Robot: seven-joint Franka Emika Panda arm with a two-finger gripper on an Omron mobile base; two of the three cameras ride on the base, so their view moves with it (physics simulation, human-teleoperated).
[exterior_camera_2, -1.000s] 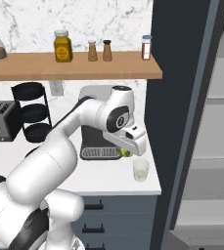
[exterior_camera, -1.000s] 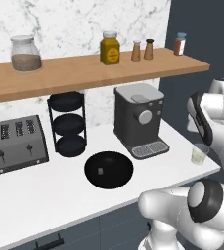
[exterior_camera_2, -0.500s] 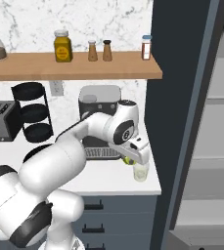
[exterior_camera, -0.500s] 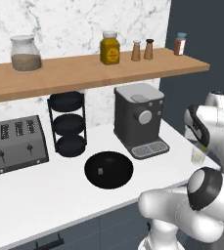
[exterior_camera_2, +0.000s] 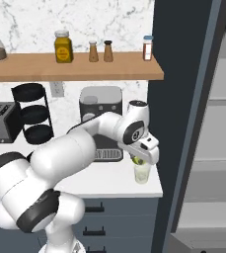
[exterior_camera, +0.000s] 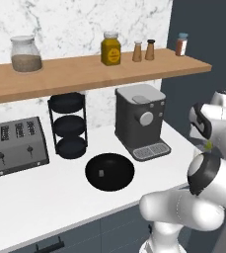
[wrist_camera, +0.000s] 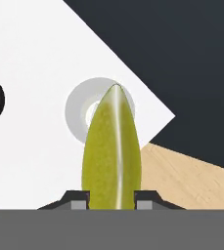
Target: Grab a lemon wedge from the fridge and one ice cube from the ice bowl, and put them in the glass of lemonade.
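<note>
My gripper (exterior_camera_2: 139,159) is shut on the lemon wedge (exterior_camera_2: 138,161), a yellow-green sliver held just above the rim of the glass of lemonade (exterior_camera_2: 142,174) at the counter's right end. In the hand view the lemon wedge (wrist_camera: 112,156) stands between the fingertips (wrist_camera: 79,198), with the glass of lemonade (wrist_camera: 79,112) seen from above behind it. From the left base the lemon wedge (exterior_camera: 208,145) peeks out beside my arm. The ice bowl (exterior_camera: 119,174) sits mid-counter with one ice cube (exterior_camera: 100,173) in it. The fridge (exterior_camera_2: 223,101) stands open on the right.
A coffee machine (exterior_camera: 140,118) stands just left of the glass. Further left are the tiered rack (exterior_camera: 67,126) and a toaster (exterior_camera: 13,146). A wooden shelf (exterior_camera: 85,71) with jars and shakers hangs overhead. The counter's right edge (exterior_camera_2: 159,185) is close to the glass.
The gripper has come down and forward with the lemon wedge, from beside the coffee machine to just over the glass.
</note>
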